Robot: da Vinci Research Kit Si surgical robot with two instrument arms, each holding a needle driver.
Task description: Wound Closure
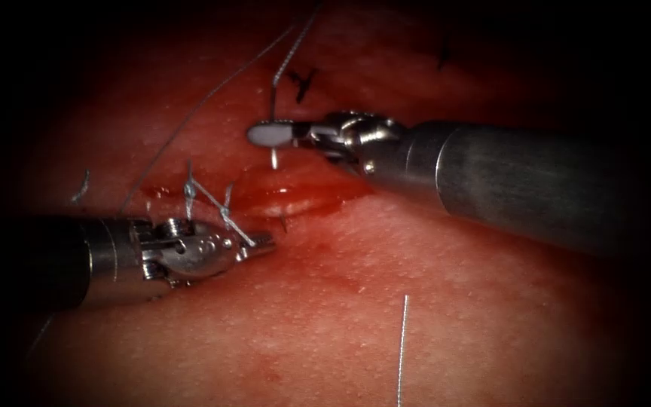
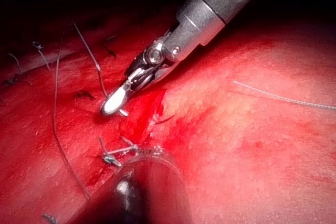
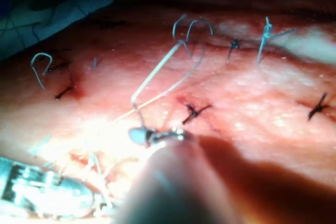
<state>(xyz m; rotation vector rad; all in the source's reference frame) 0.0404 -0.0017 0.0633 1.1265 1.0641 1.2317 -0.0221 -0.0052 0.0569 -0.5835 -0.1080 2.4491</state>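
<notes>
Clamping the needle above the cut [image 1: 295, 197], the right tool [image 1: 271, 135] sits up-right of the left tool [image 1: 264, 243], itself closed on a thread end [image 1: 224, 215].

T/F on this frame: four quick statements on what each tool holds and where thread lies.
1. The right tool has its jaws shut on the needle. True.
2. The left tool holds the needle. False: its jaws grip thread at the knotted stitch.
3. The left tool lies over the tissue above the cut. False: it lies below it.
4. A loose thread piece lies on the tissue below the cut. True.
</notes>
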